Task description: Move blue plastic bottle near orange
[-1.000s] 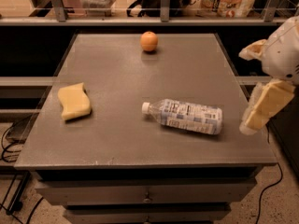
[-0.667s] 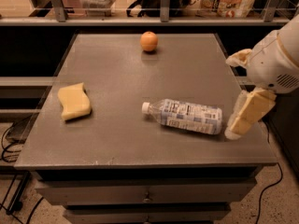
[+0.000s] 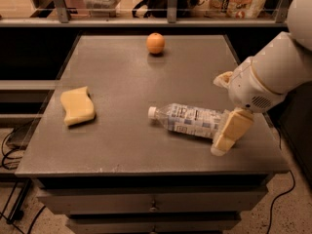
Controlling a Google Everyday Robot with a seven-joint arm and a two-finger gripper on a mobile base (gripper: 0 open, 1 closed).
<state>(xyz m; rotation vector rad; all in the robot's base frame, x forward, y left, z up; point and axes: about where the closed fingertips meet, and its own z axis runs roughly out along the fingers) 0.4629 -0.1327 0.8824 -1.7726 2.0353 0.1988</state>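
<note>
The blue plastic bottle [image 3: 187, 119] lies on its side on the grey table [image 3: 122, 145], right of centre, white cap pointing left. The orange [image 3: 155, 43] sits near the table's far edge, well beyond the bottle. My gripper [image 3: 219, 114] is at the bottle's right end, low over the table. It is open: one tan finger [image 3: 230, 130] is in front of the bottle's base and the other [image 3: 223, 79] is behind it. It holds nothing.
A wavy pale-yellow sponge [image 3: 77, 105] lies on the table's left side. The white arm [image 3: 273, 72] reaches in from the right. A railing and shelves with packages run behind the table. Drawers sit below the tabletop.
The arm has moved left and down from beyond the table's right edge, bringing the gripper up to the bottle's base end. Bottle, orange and sponge have not moved.
</note>
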